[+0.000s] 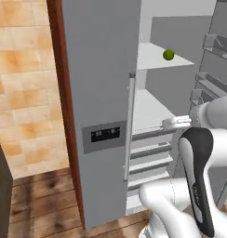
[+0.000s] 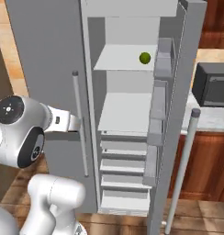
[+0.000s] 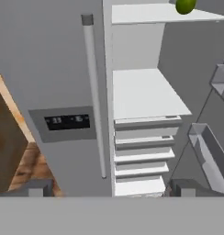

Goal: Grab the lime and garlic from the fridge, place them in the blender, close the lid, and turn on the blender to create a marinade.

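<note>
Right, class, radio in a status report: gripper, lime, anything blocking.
Gripper open, empty, facing the fridge. Lime on upper shelf, right door open. Nothing blocking; garlic not spotted.

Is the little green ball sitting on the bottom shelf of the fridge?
No, the lime sits on the upper white shelf of the open fridge.

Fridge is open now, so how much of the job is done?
Only the start. The fridge's right door stands open, and the lime sits untouched on an upper shelf. The gripper holds nothing and faces the shelves. Left to do: grabbing the lime and garlic, filling the blender, closing its lid, and switching it on.
</note>
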Robot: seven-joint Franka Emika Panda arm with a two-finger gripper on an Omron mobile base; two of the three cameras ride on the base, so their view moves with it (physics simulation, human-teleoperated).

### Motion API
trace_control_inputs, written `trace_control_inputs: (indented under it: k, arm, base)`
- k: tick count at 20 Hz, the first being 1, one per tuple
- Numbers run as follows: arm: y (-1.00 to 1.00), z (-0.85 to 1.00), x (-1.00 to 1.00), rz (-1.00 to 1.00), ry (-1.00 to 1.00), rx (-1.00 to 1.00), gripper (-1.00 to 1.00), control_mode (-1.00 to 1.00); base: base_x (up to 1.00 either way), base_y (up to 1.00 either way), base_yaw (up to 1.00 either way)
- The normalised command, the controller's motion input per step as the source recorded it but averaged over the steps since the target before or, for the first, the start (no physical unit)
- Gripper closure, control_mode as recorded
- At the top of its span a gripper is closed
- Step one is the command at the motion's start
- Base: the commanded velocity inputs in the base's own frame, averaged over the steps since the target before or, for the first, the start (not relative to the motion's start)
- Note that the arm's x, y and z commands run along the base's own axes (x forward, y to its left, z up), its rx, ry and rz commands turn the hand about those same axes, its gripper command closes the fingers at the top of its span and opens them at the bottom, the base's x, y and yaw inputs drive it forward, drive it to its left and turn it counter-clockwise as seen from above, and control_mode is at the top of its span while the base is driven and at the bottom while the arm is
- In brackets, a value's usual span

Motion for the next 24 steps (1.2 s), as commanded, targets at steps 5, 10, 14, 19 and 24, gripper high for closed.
trace_control_inputs:
  k: [5, 10, 14, 19, 24]
  arm:
    - [0.00, 0.00, 0.00, 0.00, 0.00, 0.00, -1.00, 1.00]
    - [0.00, 0.00, 0.00, 0.00, 0.00, 0.00, -1.00, 1.00]
    - [0.00, 0.00, 0.00, 0.00, 0.00, 0.00, -1.00, 1.00]
    - [0.00, 0.00, 0.00, 0.00, 0.00, 0.00, -1.00, 1.00]
    - [0.00, 0.00, 0.00, 0.00, 0.00, 0.00, -1.00, 1.00]
  base:
    - [0.77, 0.48, -0.49]
    - [0.81, -0.37, -0.09]
    - [0.51, -0.54, 0.06]
    - [0.25, -0.47, 0.18]
    - [0.44, -0.18, 0.21]
